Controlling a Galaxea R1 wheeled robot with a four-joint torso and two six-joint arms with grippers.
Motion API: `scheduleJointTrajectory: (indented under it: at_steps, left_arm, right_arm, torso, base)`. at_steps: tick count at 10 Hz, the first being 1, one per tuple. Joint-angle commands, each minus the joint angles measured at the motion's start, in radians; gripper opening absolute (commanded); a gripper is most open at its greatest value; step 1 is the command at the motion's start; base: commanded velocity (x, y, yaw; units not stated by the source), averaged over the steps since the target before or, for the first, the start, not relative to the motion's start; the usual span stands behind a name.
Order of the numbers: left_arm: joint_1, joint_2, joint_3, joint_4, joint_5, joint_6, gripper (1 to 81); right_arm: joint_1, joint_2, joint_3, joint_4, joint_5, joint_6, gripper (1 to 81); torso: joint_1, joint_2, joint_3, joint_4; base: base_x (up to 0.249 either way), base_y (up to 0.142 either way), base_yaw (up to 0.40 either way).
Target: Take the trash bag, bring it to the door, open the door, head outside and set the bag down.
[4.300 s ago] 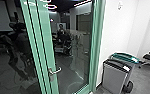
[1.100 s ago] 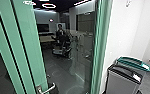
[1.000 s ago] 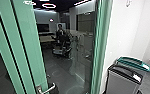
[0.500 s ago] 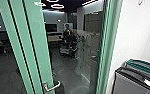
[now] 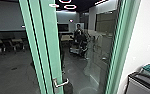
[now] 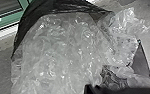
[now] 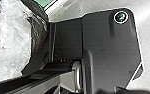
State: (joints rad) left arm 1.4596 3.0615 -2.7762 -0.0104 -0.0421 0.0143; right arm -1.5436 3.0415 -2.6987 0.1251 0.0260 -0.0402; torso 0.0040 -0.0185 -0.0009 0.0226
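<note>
Grey floor (image 5: 77, 68) lies open behind the green-edged glass door (image 5: 52, 50).

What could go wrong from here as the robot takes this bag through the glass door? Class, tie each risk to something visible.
The lever handle juts out from the door's green frame, so the bag could catch on it.

The crinkled clear plastic looks thin and might tear if it rubs against an edge.

The grey bin stands near the doorway, so the robot's base might bump it while turning.
</note>
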Motion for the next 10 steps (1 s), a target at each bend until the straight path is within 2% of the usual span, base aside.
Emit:
scheduleJointTrajectory:
  at_steps: [1,10]
  left_arm:
    - [-0.06,-0.001,0.0,0.009,0.048,0.004,1.0]
    - [-0.058,0.002,0.0,0.013,0.047,0.006,1.0]
  right_arm:
    - [0.049,0.004,0.008,-0.009,-0.055,-0.006,81.1]
    - [0.047,0.003,0.004,-0.013,-0.054,-0.006,81.1]
  torso:
    - [0.0,0.0,0.0,0.0]
    - [0.0,0.0,0.0,0.0]
  base:
    - [0.0,0.0,0.301]
    - [0.0,0.0,0.303]
